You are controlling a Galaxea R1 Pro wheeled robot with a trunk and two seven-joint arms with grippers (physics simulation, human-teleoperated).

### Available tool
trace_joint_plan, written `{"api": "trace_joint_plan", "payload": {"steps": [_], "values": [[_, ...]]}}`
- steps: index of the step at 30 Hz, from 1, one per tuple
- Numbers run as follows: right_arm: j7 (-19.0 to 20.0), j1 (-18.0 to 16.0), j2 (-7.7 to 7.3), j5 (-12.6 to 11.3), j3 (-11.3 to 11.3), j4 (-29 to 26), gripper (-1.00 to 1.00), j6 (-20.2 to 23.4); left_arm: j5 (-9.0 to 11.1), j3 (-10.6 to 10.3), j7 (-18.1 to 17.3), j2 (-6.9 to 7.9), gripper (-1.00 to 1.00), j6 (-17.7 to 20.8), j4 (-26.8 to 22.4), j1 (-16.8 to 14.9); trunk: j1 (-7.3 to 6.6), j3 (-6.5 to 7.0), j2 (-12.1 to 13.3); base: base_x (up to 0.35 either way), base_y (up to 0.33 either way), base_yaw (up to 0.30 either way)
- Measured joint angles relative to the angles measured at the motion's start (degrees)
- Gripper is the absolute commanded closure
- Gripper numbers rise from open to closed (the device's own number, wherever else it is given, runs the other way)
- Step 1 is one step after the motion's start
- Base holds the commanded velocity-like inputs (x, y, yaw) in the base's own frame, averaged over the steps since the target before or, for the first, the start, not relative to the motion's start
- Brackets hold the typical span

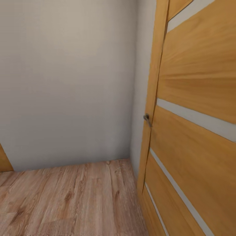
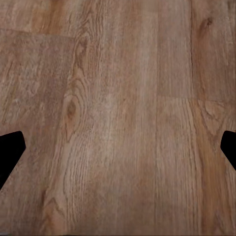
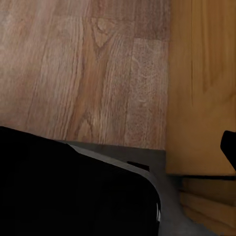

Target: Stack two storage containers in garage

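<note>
Wood floor [image 1: 72, 200]: light grained planks; smooth
Door [image 1: 196, 131]: honey panels, pale strips; metal handle [image 1: 147, 118]
Wall [image 1: 65, 82]: plain grey-white
Left fingers [image 2: 10, 152]: spread wide, empty
Right fingers [image 3: 229, 147]: cannot tell

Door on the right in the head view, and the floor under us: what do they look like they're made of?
The door looks like honey-coloured wood or veneer with a smooth satin finish: flowing grain, pale inlaid strips across it, a small dull metal handle. The floor looks like wood plank or laminate, matte grey-brown: board seams, knots and grain show clearly in the left wrist view. Renders can't settle solid wood versus laminate.
</note>
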Motion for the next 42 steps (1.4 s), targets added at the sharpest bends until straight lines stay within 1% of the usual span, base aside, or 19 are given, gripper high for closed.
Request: {"api": "trace_joint_plan", "payload": {"steps": [2, 3, 4, 6, 7, 8, 9, 10, 12, 16, 18, 19, 20, 21, 25, 32, 42], "values": [[0.0, 0.0, 0.00, 0.0, 0.0, -1.0, -1.00, 0.0, 0.0, 0.1, 0.8, 0.01, -1.00, -5.0, 0.0, 1.6, 0.00, 0.04, 0.0, 0.000, 0.000, 0.291], [0.1, 0.0, 0.00, 0.0, 0.0, -1.9, -1.00, 0.0, 0.1, 0.4, 2.8, -0.13, -1.00, -9.3, 0.1, 3.1, 0.00, 0.06, 0.0, 0.000, 0.000, 0.291], [0.1, -0.1, 0.00, -0.1, 0.0, -2.7, -1.00, 0.0, 0.1, 0.4, 3.8, -0.34, -1.00, -12.1, 0.1, 4.1, 0.00, 0.08, 0.0, 0.000, 0.000, 0.291], [0.0, -0.2, 0.02, -0.1, 0.0, -4.1, -1.00, 0.2, 0.0, 0.5, 4.7, -0.49, -1.00, -16.3, 0.1, 4.9, 0.00, 0.12, 0.0, 0.000, 0.000, 0.291], [0.0, -0.2, 0.04, -0.1, 0.0, -4.8, -1.00, 1.0, 0.1, 0.6, 5.3, -0.53, -1.00, -18.2, 0.1, 5.3, 0.00, 0.12, 0.0, 0.000, 0.000, 0.291], [0.0, -0.2, 0.13, 0.0, -0.1, -6.0, -1.00, 3.2, 0.1, 0.7, 6.6, -0.57, -1.00, -20.3, 0.1, 5.8, 0.00, 0.13, 0.0, 0.000, 0.000, 0.291], [0.0, -0.3, 0.31, 0.0, 0.0, -7.0, -1.00, 5.2, 0.1, 0.7, 7.5, -0.66, -1.00, -21.1, 0.1, 6.1, 0.00, 0.14, 0.0, 0.000, 0.000, 0.291], [0.0, -0.3, 0.50, 0.1, 0.0, -8.0, -1.00, 7.1, 0.0, 0.6, 8.2, -0.87, -1.00, -21.3, 0.1, 6.3, 0.00, 0.15, 0.0, 0.000, 0.000, 0.291], [0.0, -0.4, 0.80, 0.1, 0.0, -9.8, -1.00, 9.6, 0.0, 0.5, 9.0, -1.63, -1.00, -21.3, 0.1, 6.5, 0.00, 0.18, 0.0, 0.000, 0.000, 0.291], [0.0, -0.5, 1.68, 0.6, 0.1, -11.7, -1.00, 11.0, -0.1, 0.5, 9.4, -2.25, -1.00, -21.3, 0.1, 6.6, 0.00, 0.25, 0.0, 0.000, 0.000, 0.291], [0.0, -0.5, 1.98, 1.6, 0.0, -12.9, -1.00, 11.2, -0.1, 0.5, 9.4, -2.40, -1.00, -21.3, 0.1, 6.6, 0.00, 0.27, 0.0, 0.000, 0.000, 0.291], [0.0, -0.6, 2.09, 2.4, 0.0, -13.5, -1.00, 11.3, -0.1, 0.5, 9.4, -2.48, -1.00, -20.5, 0.1, 6.6, 0.00, 0.27, 0.0, 0.000, 0.000, 0.291], [0.0, -0.6, 2.16, 3.1, 0.0, -13.9, -1.00, 11.3, -0.1, 0.4, 9.4, -2.53, -1.00, -19.1, 0.1, 6.6, 0.00, 0.27, 0.0, 0.000, 0.000, 0.290], [-0.1, -0.7, 2.22, 3.7, 0.0, -14.3, -1.00, 11.4, -0.1, 0.4, 9.3, -2.66, -1.00, -16.6, 0.0, 6.6, 0.00, 0.27, 0.0, 0.000, 0.000, 0.278], [0.0, -0.7, 2.27, 4.2, 0.0, -14.6, -1.00, 10.9, -0.1, 0.3, 9.3, -2.83, -1.00, -13.7, 0.0, 6.6, 0.00, 0.28, 0.0, 0.000, 0.000, 0.120], [-0.1, -0.7, 2.21, 4.3, -0.2, -14.8, -1.00, 10.5, -0.2, 0.3, 9.6, -2.82, -1.00, -12.9, -0.1, 6.6, 0.00, 0.28, 0.0, 0.000, 0.000, 0.017], [0.0, -0.7, 2.20, 4.3, -0.2, -14.8, -1.00, 10.6, -0.1, 0.3, 9.6, -2.79, -1.00, -12.9, -0.1, 6.6, 0.00, 0.28, 0.0, 0.000, 0.000, 0.000]]}}
